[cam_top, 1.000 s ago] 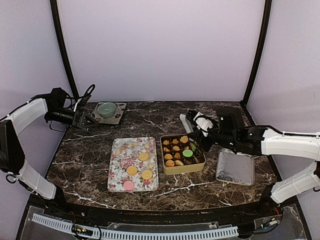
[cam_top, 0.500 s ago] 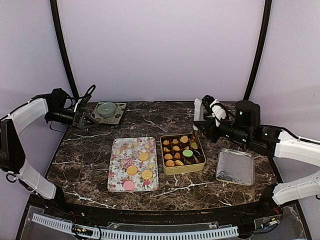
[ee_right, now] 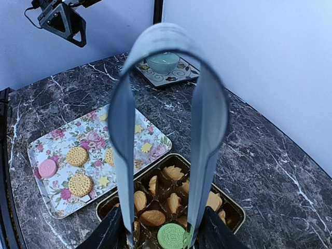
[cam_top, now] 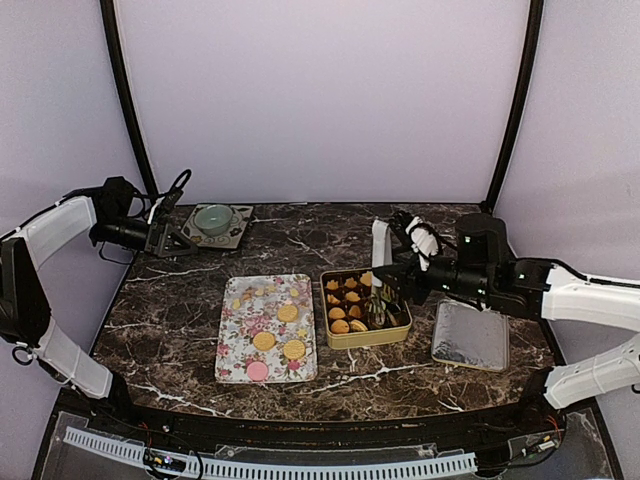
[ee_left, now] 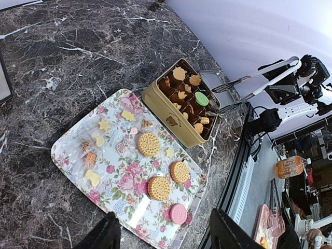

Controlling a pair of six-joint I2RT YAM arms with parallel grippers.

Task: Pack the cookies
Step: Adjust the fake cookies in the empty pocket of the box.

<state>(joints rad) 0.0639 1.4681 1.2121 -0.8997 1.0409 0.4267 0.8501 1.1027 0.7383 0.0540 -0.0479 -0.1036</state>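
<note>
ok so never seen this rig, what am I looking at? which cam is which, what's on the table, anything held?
The machine is a left arm and a right arm, bolted at the near edge of a marble table. The wide picture comes from a fixed camera above and behind them; the other two from a camera on each wrist. On the table: a flowered tray with round cookies, a gold tin partly filled with more, a flat silver piece beside it (probably its lid), and a small bowl far left. The right pincer grips metal tongs, their tips at the tin next to a green cookie. The left pincer is open and empty, off at the left edge.
</note>
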